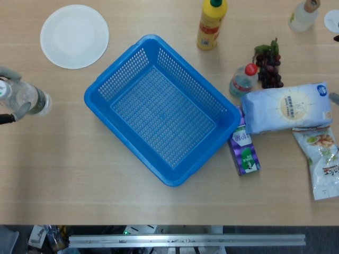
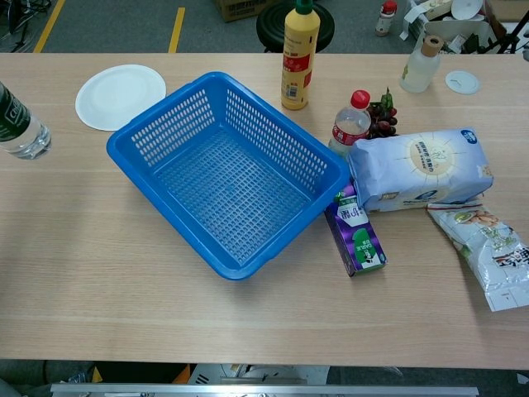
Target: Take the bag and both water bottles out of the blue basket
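Note:
The blue basket sits mid-table at an angle, with nothing inside it. At the far left edge of the head view my left hand grips a clear water bottle with a green cap, well left of the basket. The chest view shows only that bottle's lower part by the left edge; whether it touches the table I cannot tell. A red-capped water bottle stands on the table right of the basket. Beside it lies the white and blue bag. My right hand's fingertips show at the head view's right edge.
A white plate lies at the back left. A yellow sauce bottle stands behind the basket, with dark grapes to its right. A purple carton touches the basket's right corner. A snack packet lies at the far right.

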Robot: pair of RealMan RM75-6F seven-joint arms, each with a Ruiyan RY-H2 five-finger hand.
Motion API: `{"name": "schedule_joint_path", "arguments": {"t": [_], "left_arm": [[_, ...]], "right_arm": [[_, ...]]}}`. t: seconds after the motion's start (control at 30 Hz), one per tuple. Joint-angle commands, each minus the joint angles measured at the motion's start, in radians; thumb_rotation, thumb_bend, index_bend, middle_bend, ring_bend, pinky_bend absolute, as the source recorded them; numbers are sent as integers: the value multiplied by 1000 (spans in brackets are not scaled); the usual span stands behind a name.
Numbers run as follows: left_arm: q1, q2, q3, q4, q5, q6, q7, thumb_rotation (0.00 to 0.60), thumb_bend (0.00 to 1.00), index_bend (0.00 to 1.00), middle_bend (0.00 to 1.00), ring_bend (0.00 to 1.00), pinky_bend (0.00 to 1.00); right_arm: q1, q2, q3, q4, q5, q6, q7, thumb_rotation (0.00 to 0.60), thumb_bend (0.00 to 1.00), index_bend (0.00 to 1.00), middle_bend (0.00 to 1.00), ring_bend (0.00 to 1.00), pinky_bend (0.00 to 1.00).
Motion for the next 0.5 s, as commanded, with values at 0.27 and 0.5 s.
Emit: {"name": "schedule_joint_path", "arguments": {"t": [0.27,0.5], "left_arm": [[-12,-117,52,76,0,-76,-3,600,221,383,450,423,679],[-21,-202,64,172,-11,-94,19,600,222,377,450,420,651]], "right_arm": [[-2,-2,-7,-3,-2,-6,-6,600,91,25,263,252,519],[-7,3,-11,-5,-2,-4,-9,600,92,25,263,252,519]]}}
